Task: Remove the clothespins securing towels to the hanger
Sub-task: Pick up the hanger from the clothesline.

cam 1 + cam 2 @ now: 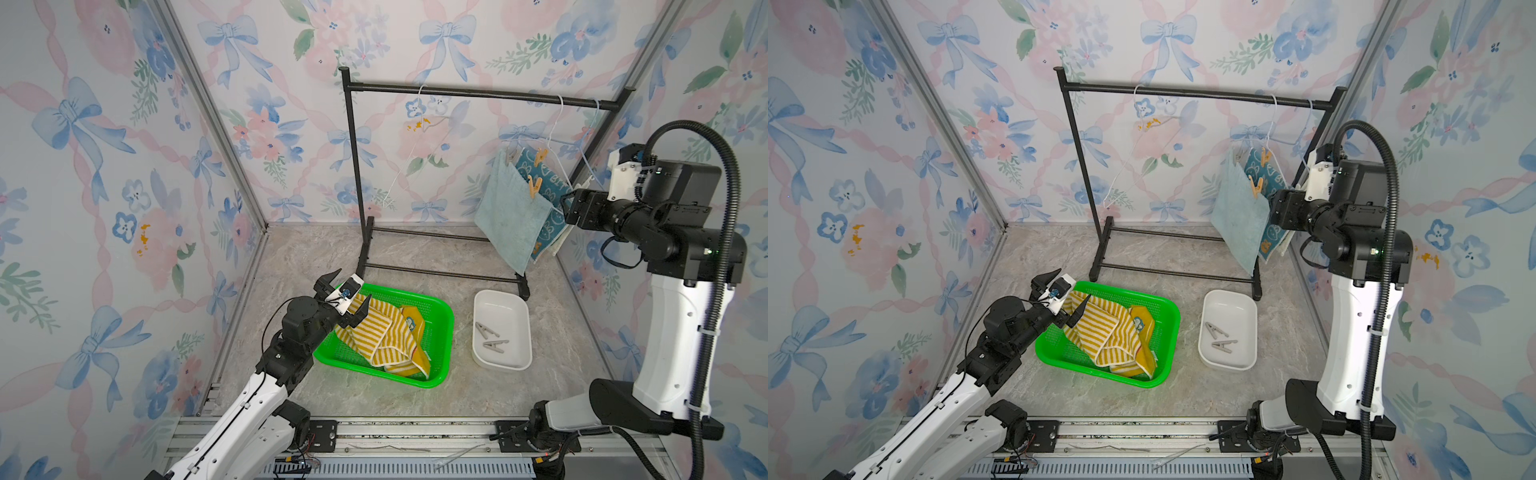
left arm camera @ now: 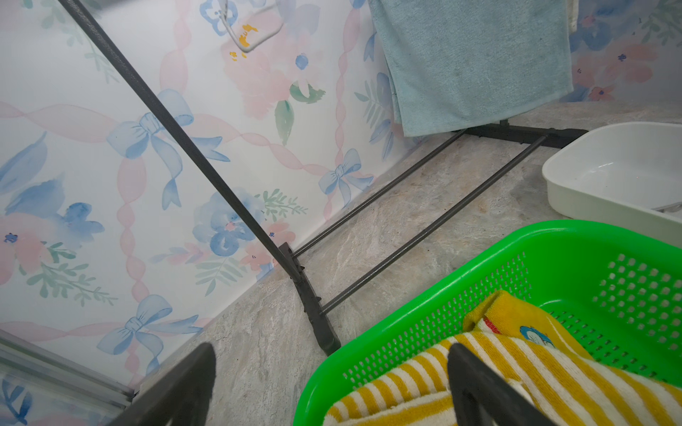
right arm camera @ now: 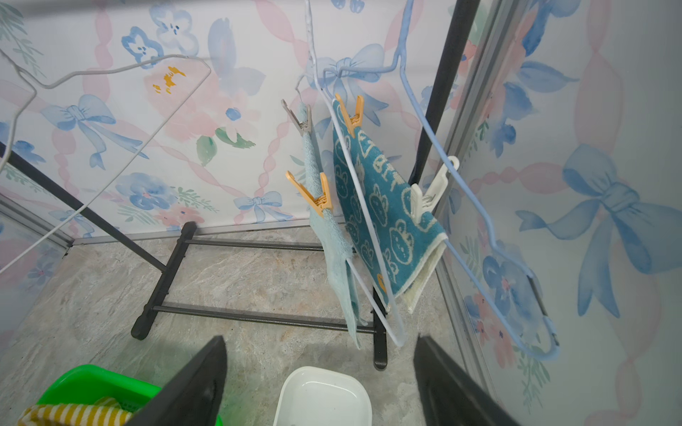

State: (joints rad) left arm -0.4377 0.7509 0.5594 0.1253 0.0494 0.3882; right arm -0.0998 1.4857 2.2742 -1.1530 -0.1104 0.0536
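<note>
- Wallpaper with blue bows and pink flowers closes in a grey marbled desk (image 1: 478,395). A black rack (image 1: 355,174) stands toward its back.
- At the rack's end nearest the right arm, 2 towels hang on wire hangers: a teal towel (image 1: 507,216) and a blue bunny towel (image 3: 383,214).
- 4 clothespins are clipped on. A grey clothespin (image 3: 299,118) and a tan clothespin (image 3: 313,195) hold the teal towel, and a second tan clothespin (image 3: 350,112) and a white clothespin (image 3: 428,191) hold the blue one.
- In front of the rack's base, a green basket (image 1: 440,307) holds the striped towel (image 1: 374,332). A white tub (image 1: 523,316) beside it holds 2 grey pins (image 1: 490,336).
- The left fingers (image 1: 361,313) are spread wide over the basket's rim and hold nothing.
- The right fingers (image 3: 192,383) are parted and empty, raised close beside the hanging towels.
- The step looks like the approach to the next pin, with the white one probably nearest.
- The next move calls for straddling the pin's splayed handles, squeezing until it releases, then drawing it off the wire. The hanger hangs free and may swing.
</note>
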